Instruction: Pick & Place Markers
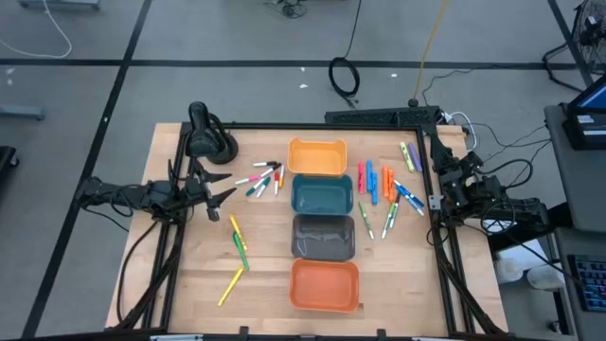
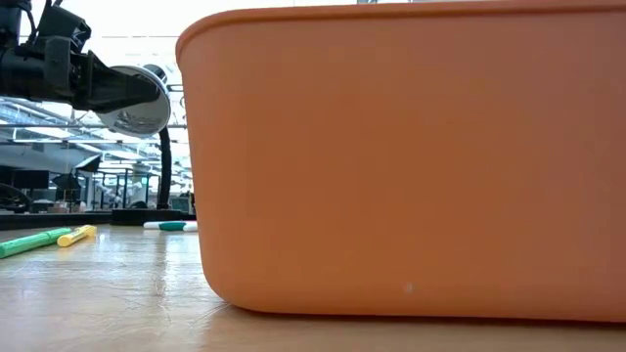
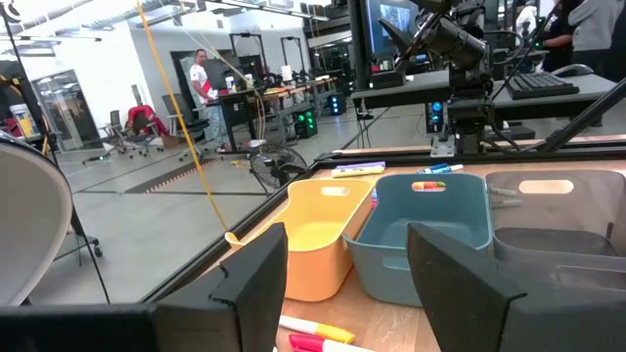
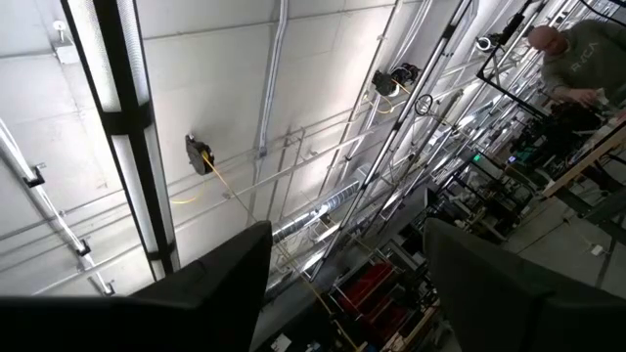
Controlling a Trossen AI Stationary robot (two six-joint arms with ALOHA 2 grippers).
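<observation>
Markers lie flat on the table in three groups. A red, pink, white and green cluster [image 1: 265, 178] lies left of the bins, and its nearest markers [image 3: 313, 334] show just below my left fingers. Orange, blue and green ones [image 1: 386, 188] lie right of the bins. Yellow and green ones [image 1: 237, 244] lie nearer the front, and they also show in the low view [image 2: 39, 240]. My left gripper [image 1: 223, 194] [image 3: 347, 293] hovers open beside the left cluster, pointing level at the bins. My right gripper [image 4: 347, 284] is open and tipped up toward the ceiling; its arm [image 1: 464, 185] is folded at the right edge.
Four bins stand in a row down the table's middle: light orange [image 1: 317, 156], teal [image 1: 322, 194], grey [image 1: 322, 237] and orange [image 1: 325, 284]. The orange one fills the low view [image 2: 411, 166]. A black stand [image 1: 204, 133] sits at the far left corner. People stand in the room beyond.
</observation>
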